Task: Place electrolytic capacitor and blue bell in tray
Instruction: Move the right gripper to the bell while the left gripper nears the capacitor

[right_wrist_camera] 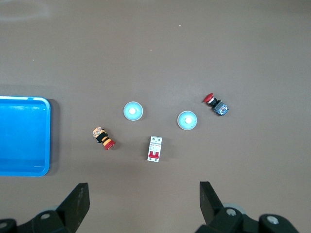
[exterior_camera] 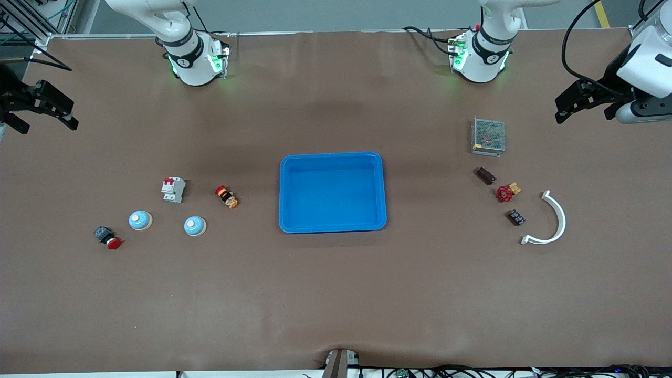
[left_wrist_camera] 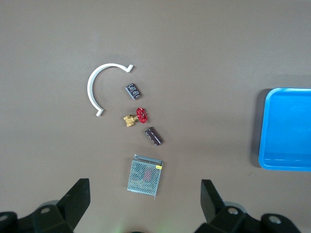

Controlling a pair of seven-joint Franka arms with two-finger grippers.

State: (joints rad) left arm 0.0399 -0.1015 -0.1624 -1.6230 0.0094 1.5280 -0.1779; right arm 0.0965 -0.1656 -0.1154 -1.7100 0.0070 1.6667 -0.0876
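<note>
The bright-blue tray [exterior_camera: 332, 156] lies empty at the table's middle; it also shows in the left wrist view [left_wrist_camera: 286, 128] and the right wrist view [right_wrist_camera: 22, 136]. Two blue bells [exterior_camera: 140, 220] [exterior_camera: 195, 226] sit toward the right arm's end and show in the right wrist view [right_wrist_camera: 187, 120] [right_wrist_camera: 132, 110]. Two dark electrolytic capacitors [exterior_camera: 485, 175] [exterior_camera: 516, 217] lie toward the left arm's end and show in the left wrist view [left_wrist_camera: 153, 136] [left_wrist_camera: 132, 90]. My left gripper [exterior_camera: 569, 107] [left_wrist_camera: 144, 206] and my right gripper [exterior_camera: 47, 118] [right_wrist_camera: 143, 204] are open, empty, raised at the table's ends.
Beside the capacitors are a red valve [exterior_camera: 505, 193], a white curved piece [exterior_camera: 551, 220] and a metal mesh box [exterior_camera: 489, 136]. Beside the bells are a white circuit breaker [exterior_camera: 173, 189] and two red-capped push buttons [exterior_camera: 226, 197] [exterior_camera: 107, 237].
</note>
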